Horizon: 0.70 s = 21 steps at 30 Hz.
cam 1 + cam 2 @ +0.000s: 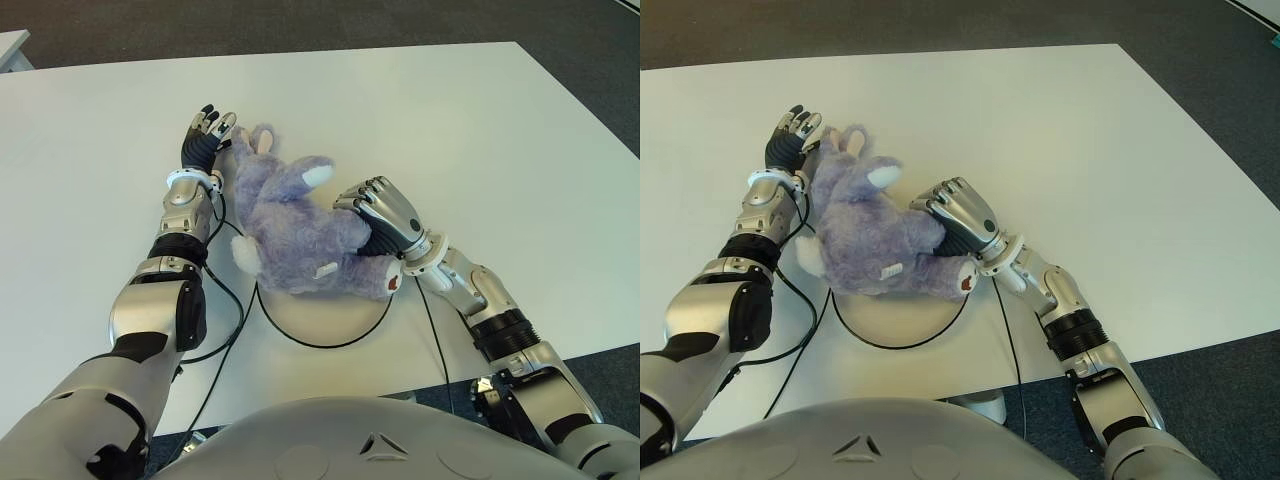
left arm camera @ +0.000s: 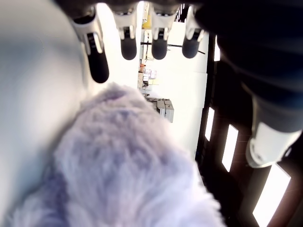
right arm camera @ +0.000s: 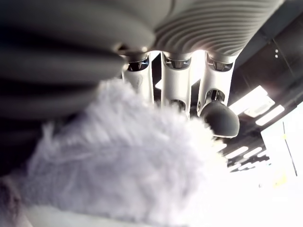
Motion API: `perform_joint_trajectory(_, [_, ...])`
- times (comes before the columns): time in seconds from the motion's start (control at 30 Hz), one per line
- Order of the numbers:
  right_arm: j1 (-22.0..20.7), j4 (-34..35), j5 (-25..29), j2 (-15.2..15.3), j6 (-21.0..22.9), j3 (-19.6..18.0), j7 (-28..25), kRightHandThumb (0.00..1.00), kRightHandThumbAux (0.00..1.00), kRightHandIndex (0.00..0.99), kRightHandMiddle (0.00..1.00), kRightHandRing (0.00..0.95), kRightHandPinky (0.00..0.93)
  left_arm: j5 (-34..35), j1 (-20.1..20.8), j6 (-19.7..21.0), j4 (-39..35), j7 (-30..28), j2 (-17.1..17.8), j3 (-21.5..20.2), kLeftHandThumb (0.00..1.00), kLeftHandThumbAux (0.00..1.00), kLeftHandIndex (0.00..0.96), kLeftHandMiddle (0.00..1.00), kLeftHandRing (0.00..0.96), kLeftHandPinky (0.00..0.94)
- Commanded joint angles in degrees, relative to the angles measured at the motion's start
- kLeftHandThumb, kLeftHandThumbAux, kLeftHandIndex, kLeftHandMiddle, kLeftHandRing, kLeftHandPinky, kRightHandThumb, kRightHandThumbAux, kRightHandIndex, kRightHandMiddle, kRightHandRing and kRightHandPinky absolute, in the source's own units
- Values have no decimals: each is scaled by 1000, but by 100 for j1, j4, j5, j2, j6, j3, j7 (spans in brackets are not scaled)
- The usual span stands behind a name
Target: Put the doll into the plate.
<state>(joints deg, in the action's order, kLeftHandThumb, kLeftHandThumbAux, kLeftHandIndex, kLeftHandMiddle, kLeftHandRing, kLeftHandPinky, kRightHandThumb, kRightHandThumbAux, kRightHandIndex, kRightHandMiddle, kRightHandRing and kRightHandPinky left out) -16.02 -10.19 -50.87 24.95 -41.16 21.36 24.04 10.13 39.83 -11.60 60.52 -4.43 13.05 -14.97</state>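
We see the fluffy lilac plush bunny doll [image 1: 295,235] lying half over the round white plate [image 1: 320,315] on the white tabletop [image 1: 480,120]. Right hand [image 1: 385,215] curls into it at 3 o'clock; left hand [image 1: 207,140], fingers straight, flanks it at 10.

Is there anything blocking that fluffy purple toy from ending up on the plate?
Nothing visible does. The doll already lies partly over the plate, its head end still out on the table. The right hand is curled on its body; the left hand is open against its head end.
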Motion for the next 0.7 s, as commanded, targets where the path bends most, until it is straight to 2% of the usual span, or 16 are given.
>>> perform_joint_trajectory(0.03, [160,-66,-107,-80,115,100,40,205,562,566,781,759,745,-4,-221,307,190,28,-44,-18,134,581,0,49,36,37])
perform_joint_trajectory(0.13, [161,-86,-104,-90,125,110,74,211,557,530,769,747,724,-9,-226,303,185,25,-43,-14,134,578,0,46,34,31])
perform_joint_trajectory(0.17, [162,-91,-102,-93,127,112,81,217,554,466,732,706,653,-11,-227,301,183,23,-43,-13,132,575,0,44,31,26])
perform_joint_trajectory(0.2, [162,-94,-103,-96,131,113,88,219,553,455,726,699,641,-13,-228,299,183,21,-41,-11,132,575,0,44,31,25])
perform_joint_trajectory(0.23, [163,-97,-104,-98,134,114,93,223,553,401,650,618,546,-15,-229,298,183,19,-41,-9,130,573,0,43,30,23])
perform_joint_trajectory(0.3, [160,-106,-131,-99,152,120,112,225,552,385,628,594,517,-21,-230,298,181,19,-38,-4,129,573,0,43,29,22])
perform_joint_trajectory(0.33, [160,-107,-163,-98,174,125,127,222,549,317,446,378,290,-25,-231,299,180,19,-37,0,126,572,0,42,28,19])
perform_joint_trajectory(0.37, [160,-108,-186,-98,191,129,138,218,547,288,381,304,194,-28,-232,300,179,20,-36,2,124,572,0,41,27,19])
perform_joint_trajectory(0.53, [168,-90,-249,-94,283,150,181,207,546,238,302,234,107,-32,-239,304,168,12,-32,11,120,571,0,39,24,15])
perform_joint_trajectory(0.57, [170,-89,-262,-94,301,155,189,191,542,155,219,173,51,-32,-239,305,168,11,-32,11,119,574,0,41,25,17])
perform_joint_trajectory(0.6, [170,-89,-277,-92,316,160,199,185,540,118,175,141,24,-30,-240,305,166,8,-33,11,118,576,0,41,26,19])
perform_joint_trajectory(0.67, [169,-83,-306,-84,338,176,211,180,539,97,147,122,9,-28,-241,303,167,4,-33,10,117,577,0,42,27,21])
perform_joint_trajectory(0.7, [168,-79,-319,-78,348,185,214,170,533,62,99,83,2,-27,-240,302,169,2,-32,9,117,580,0,41,28,21])
